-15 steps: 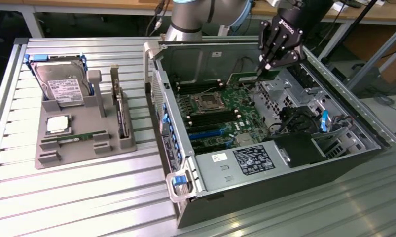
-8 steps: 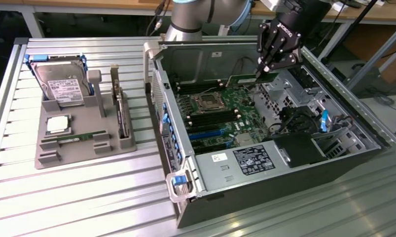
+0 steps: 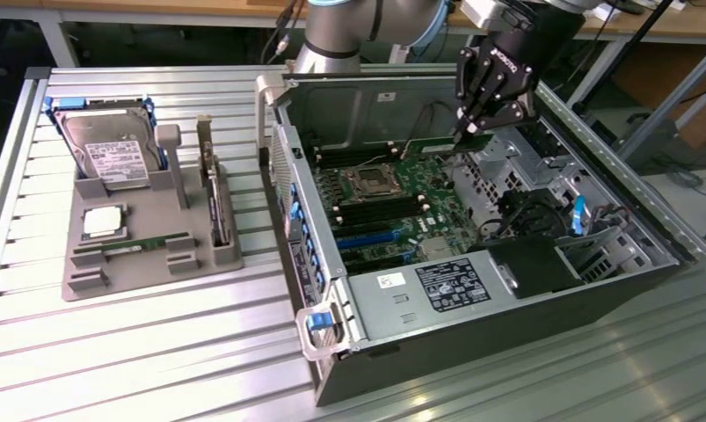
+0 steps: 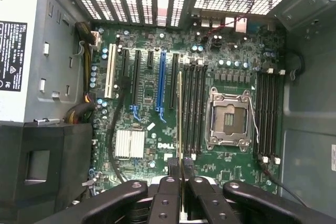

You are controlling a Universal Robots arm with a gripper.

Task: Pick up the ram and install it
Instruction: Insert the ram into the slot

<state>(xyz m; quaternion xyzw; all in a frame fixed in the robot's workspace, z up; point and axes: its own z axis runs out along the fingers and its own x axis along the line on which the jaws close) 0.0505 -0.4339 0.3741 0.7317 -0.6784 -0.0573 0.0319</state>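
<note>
My gripper (image 3: 479, 132) is inside the open computer case (image 3: 470, 290), shut on the ram (image 3: 440, 145), a thin green stick held on edge. In the wrist view the ram (image 4: 180, 124) shows edge-on as a narrow line between my fingertips (image 4: 169, 174). It runs along the black memory slots (image 4: 191, 108) beside the empty CPU socket (image 4: 228, 119). It appears to hang above the motherboard (image 3: 388, 202), lined up with the slots; whether it touches one I cannot tell.
The exterior view's left holds a grey tray (image 3: 141, 264) with a hard drive (image 3: 112, 149), a silver CPU (image 3: 104, 221) and an upright expansion card (image 3: 218, 202). The case walls, the drive cage (image 3: 552, 264) and loose cables (image 4: 113, 129) hem in the board.
</note>
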